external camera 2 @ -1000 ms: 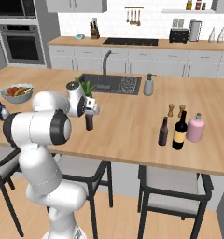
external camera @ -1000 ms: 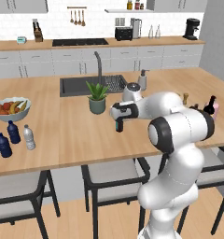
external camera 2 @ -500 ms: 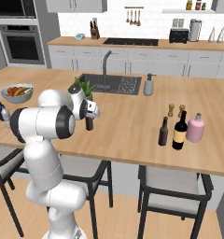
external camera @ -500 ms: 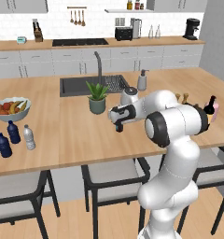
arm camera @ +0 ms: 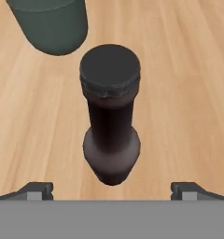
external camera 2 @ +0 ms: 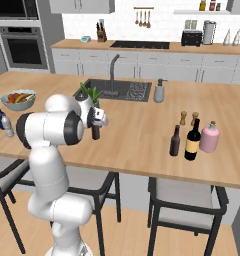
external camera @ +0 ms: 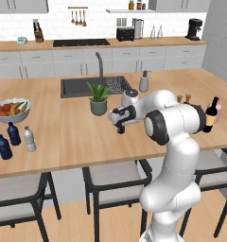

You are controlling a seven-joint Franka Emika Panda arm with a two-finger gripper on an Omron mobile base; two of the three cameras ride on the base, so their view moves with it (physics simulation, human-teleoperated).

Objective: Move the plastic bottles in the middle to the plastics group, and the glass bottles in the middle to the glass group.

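Gripper (arm camera: 112, 189) wide open, empty, above upright dark beer bottle (arm camera: 110, 112); potted plant (external camera: 98, 98) just beside. Lower over the bottle than a second ago.

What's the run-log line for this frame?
gripper: open, above beer bottle | bottle: upright on counter, not held | plant pot: beside it
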